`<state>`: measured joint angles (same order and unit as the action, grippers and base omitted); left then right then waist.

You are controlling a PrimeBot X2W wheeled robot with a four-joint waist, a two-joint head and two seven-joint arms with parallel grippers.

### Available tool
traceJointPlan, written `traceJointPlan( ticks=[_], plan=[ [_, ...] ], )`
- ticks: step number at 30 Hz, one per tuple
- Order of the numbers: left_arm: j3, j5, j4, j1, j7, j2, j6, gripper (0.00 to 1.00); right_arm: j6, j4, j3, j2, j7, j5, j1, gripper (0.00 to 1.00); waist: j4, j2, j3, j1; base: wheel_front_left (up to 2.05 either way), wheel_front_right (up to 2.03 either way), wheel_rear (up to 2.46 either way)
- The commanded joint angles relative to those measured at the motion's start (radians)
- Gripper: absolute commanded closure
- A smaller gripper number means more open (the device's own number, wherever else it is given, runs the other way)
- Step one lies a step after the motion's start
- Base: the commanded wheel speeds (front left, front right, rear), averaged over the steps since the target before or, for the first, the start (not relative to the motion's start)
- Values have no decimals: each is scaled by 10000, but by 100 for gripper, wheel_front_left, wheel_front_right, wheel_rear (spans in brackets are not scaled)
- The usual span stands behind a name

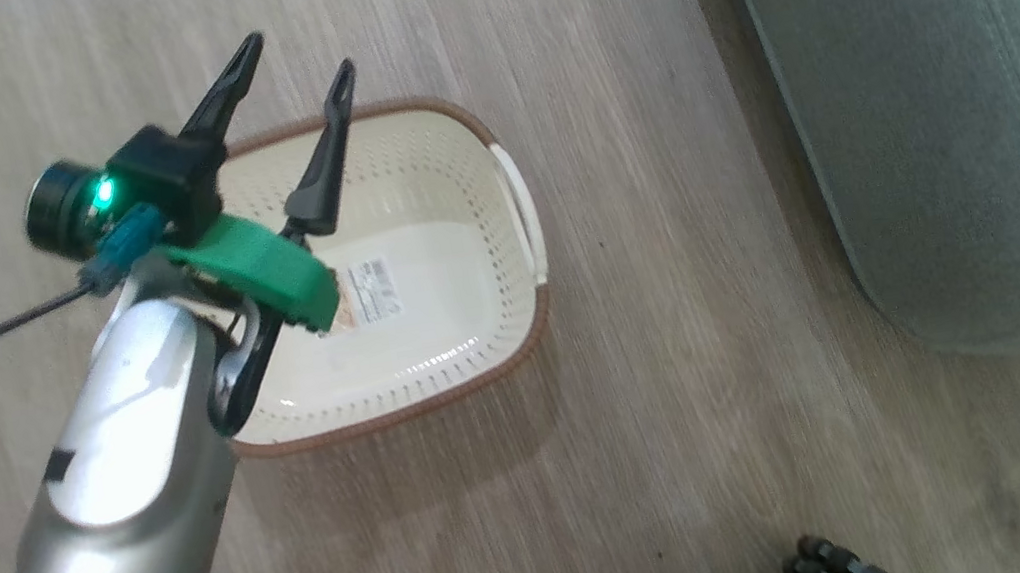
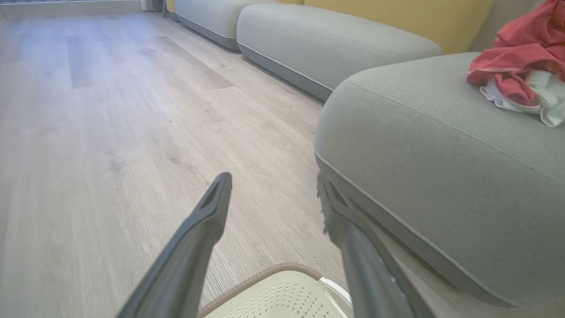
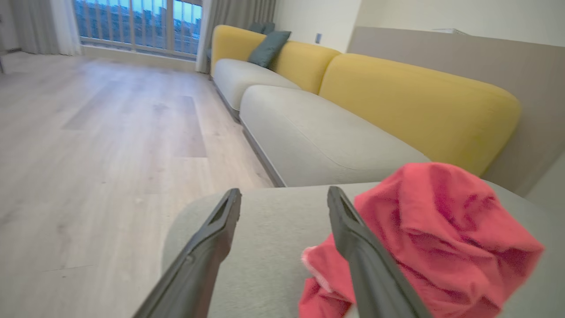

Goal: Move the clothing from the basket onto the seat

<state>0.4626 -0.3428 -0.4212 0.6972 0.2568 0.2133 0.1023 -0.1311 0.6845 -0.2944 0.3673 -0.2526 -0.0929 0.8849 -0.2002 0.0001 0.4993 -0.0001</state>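
Since both end effectors are spread with nothing between the fingers, we judge the transfer done.

Left end effector [image 1: 301,53]: released and empty. It hovers above the far rim of the small oval cream plastic basket with perforated walls and a brown woven-look rim [image 1: 456,193]. In its wrist view the fingers point out over the pale wood-plank floor [image 2: 110,132], with the basket rim just below them.

Right end effector [image 3: 284,191]: also released, hanging above the large grey-green upholstered sofa seat [image 3: 265,260]. The bright red soft fabric clothing [image 3: 441,229] lies on the seat beside its right finger. We cannot tell whether finger and cloth touch.

The clothing sits bunched in a heap with white parts showing at its edge. It looks let go in place, not laid flat. It lies back from the seat's rounded corner, so we expect no slide-off.

The basket stands on the floor near the seat front but apart from it. That looks like a deliberately short carry. Its bottom is bare and the white printed label [image 1: 369,292] is readable, so nothing is left inside.

Our call: nothing remains but retracting both arms. The risk is a right finger snagging the cloth on the way out, so lift clear first.
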Motion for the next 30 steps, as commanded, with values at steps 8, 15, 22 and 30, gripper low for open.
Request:
traceJointPlan(
  ticks=[8, 15, 22, 30],
  plan=[
    [-1844, 462, 52, -1086, 49, -156, -219, 0, 4, -1732, 1498, -545, -90, -1004, -1695, 0, 1043, -1, -1683, 1, 0, 0, 0],
    [-2930, 876, -19, -1989, 49, -298, -495, 0, 4, -2166, 2385, -1016, -91, -1409, -2764, 0, 1423, -1, -2443, 1, 0, 0, 0],
    [-4094, 1315, 111, -2946, 49, -478, -827, 0, 4, -2113, 3442, -1243, -91, -1814, -3446, 0, 1724, -1, -3060, 1, 0, 0, 0],
    [-5023, 1758, 329, -4177, 49, -832, -930, 0, 4, -1931, 4489, -1582, -91, -2155, -4342, 0, 1938, -1, -3957, 1, 0, 0, 0]
  ],
)
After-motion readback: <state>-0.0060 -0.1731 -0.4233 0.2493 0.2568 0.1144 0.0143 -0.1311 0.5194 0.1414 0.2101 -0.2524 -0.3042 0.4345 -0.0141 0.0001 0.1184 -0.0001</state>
